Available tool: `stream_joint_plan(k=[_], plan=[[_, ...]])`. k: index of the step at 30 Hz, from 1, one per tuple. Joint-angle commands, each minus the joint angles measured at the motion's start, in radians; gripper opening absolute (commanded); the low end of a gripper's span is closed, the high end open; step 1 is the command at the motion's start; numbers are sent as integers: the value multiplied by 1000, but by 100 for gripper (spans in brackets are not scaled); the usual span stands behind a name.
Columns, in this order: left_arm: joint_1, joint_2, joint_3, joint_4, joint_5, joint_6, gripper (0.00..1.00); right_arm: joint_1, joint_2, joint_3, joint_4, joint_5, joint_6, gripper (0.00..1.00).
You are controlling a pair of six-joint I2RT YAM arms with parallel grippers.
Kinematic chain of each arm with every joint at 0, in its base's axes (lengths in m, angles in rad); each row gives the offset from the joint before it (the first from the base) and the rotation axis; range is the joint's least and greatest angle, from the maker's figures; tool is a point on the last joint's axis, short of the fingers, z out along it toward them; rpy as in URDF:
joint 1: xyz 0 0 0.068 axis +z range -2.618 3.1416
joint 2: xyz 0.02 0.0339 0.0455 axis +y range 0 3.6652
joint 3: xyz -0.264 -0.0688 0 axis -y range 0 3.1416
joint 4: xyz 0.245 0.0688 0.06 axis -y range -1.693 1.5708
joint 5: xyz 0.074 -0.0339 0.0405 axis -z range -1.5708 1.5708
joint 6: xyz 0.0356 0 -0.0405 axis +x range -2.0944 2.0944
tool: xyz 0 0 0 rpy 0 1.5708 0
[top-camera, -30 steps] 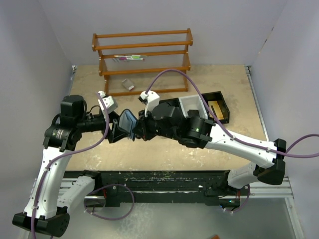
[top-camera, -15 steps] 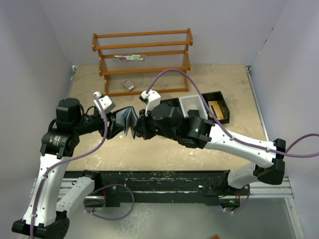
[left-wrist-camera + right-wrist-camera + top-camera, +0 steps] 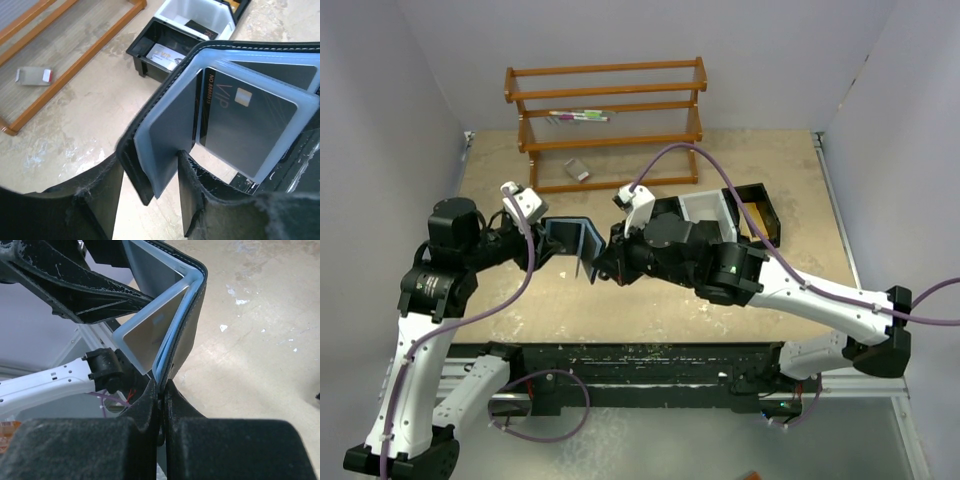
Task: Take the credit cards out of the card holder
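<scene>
Right gripper (image 3: 159, 387), reaching in from 4 o'clock, is pinched tight on the cover edge of the card holder (image 3: 570, 237), which is spread open over the table's centre-left. Left gripper (image 3: 150, 157), at the holder's 9 o'clock, sits half-closed astride the opposite flap, and clamping cannot be confirmed. One credit card (image 3: 245, 125), marked VIP, sits in its slot.

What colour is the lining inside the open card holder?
Pale blue-grey: the card holder lining shows best in the left wrist view.
</scene>
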Motion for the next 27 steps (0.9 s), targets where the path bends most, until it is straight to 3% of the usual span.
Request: stream_joint_plan(k=[1, 5, 10, 15, 18, 20, 24, 27], plan=[[0, 11, 51, 17, 135, -32, 43, 6, -52, -19, 120, -42, 10, 0], [0, 23, 88, -50, 348, -13, 28, 5, -95, -92, 171, -104, 13, 0], [0, 55, 117, -109, 451, -12, 16, -4, -177, -232, 322, -172, -4, 0], [0, 67, 140, -115, 476, -45, 14, -44, -221, -299, 396, -218, 6, 0], [0, 55, 146, -82, 424, -81, 0, -74, -247, -333, 433, -257, 9, 0], [0, 61, 154, -67, 385, -113, 0, -102, -257, -350, 444, -283, 16, 14], [0, 86, 180, -60, 321, -189, 0, -170, -268, -383, 427, -298, 36, 58], [0, 113, 202, -77, 289, -232, 0, -288, -292, -456, 413, -340, 59, 72]])
